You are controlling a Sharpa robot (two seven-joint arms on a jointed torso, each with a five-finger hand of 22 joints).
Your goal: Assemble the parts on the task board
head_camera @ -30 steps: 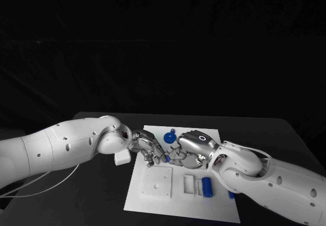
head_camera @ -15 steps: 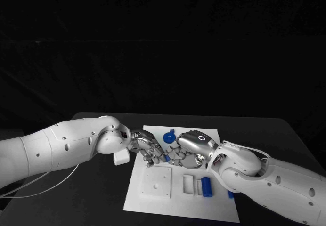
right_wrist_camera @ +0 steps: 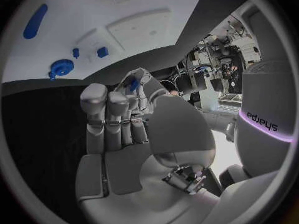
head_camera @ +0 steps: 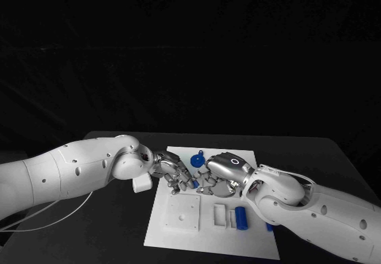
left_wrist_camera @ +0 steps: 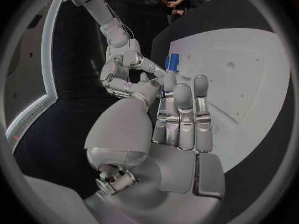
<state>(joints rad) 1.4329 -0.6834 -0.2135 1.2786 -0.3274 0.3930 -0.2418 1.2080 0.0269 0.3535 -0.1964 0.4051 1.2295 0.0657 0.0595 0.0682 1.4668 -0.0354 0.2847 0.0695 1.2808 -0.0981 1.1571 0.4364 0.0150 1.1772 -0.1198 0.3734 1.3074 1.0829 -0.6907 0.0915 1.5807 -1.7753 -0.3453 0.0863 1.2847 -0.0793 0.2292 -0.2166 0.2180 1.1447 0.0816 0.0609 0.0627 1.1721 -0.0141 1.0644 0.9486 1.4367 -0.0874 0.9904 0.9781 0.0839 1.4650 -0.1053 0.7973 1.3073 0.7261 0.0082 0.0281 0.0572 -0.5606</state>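
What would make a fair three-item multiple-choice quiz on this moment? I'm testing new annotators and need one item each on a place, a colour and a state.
1. The blue cylinder lies
A. on the task board, beside the white frame
B. on the black table, off the board
C. in a hand

2. The square block on the board is
A. blue
B. white
C. black

3. The left hand and the right hand are
A. far apart at the table's edges
B. fingertips together over the board
C. flat on the table

Answers: 1 A, the head view shows it next to the frame; 2 B, it matches the board; 3 B, their fingers meet, with a small blue part between them.
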